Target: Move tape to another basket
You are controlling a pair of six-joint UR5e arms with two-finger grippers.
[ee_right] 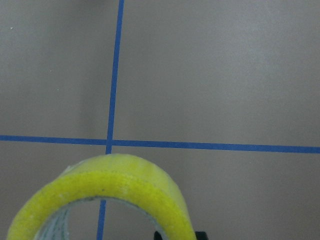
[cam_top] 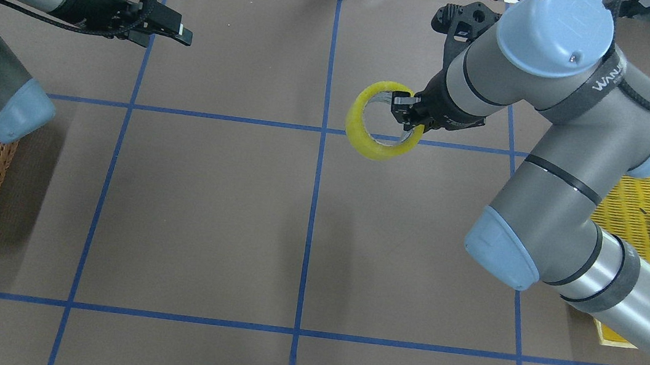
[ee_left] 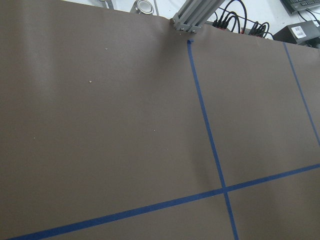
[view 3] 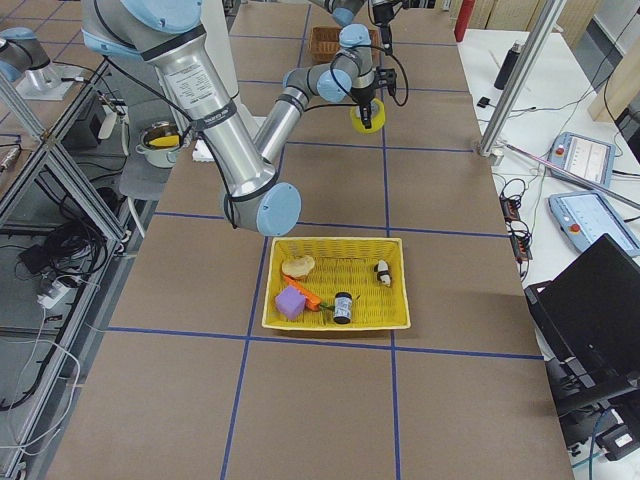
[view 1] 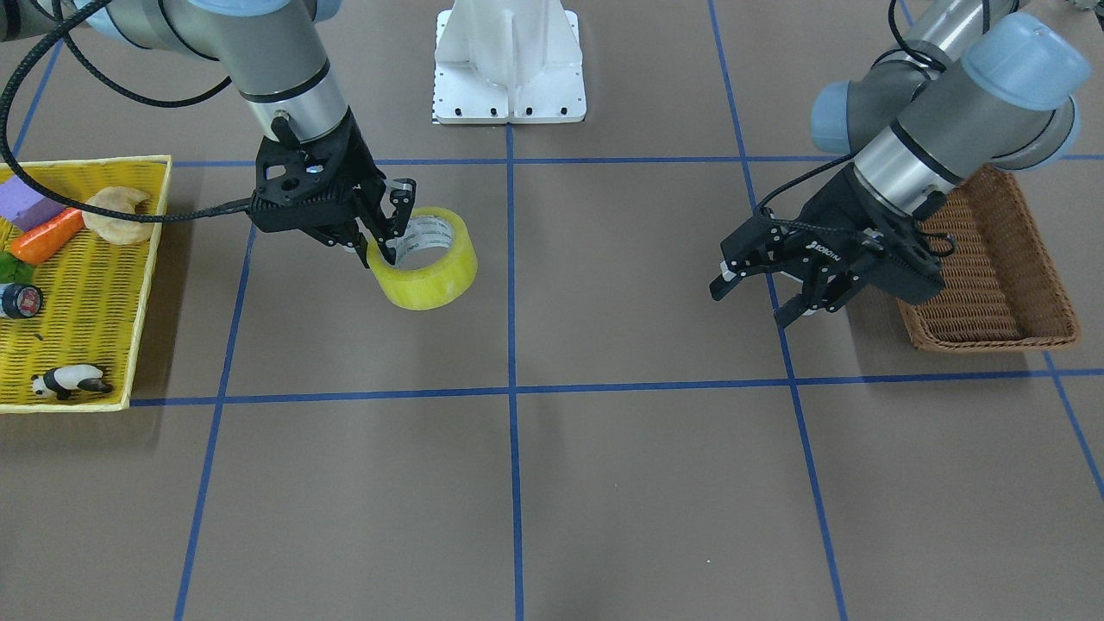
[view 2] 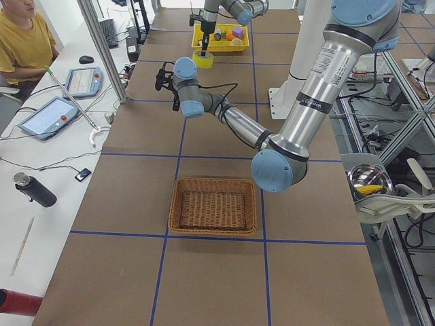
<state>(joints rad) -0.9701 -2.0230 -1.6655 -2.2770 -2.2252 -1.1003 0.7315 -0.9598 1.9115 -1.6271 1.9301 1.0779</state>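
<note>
Right gripper [view 1: 384, 233] has the tape [view 1: 431, 267], and it's a firm pinch: one finger inside the printed core, the other on the outside, jaws clamped on the wall of the roll. The roll hangs tilted from that grip, with its open ring facing partly up in the overhead view. It sits out over the bare table [view 1: 604, 483], just on the right arm's side of the long blue line [view 1: 511, 285] that runs down the middle. From the wrist camera the yellow band fills the bottom of the picture, with a crossing of blue lines behind it.

Behind the right arm is the yellow basket [view 1: 86, 302], well apart from the roll. Inside it are a carrot [view 1: 47, 239], a purple block [view 1: 26, 205], a piece of bread [view 1: 116, 216], a little panda [view 1: 71, 380] and a small dark jar [view 1: 19, 301] (that's the one with the red label, lying on its side).

Over on the other side, the left gripper [view 1: 750, 304] hangs above the table with its jaws spread wide and nothing between them. It's just beside the brown basket [view 1: 992, 267], on the side facing the centre. The tape is well away from that brown basket, closer to the yellow one.
</note>
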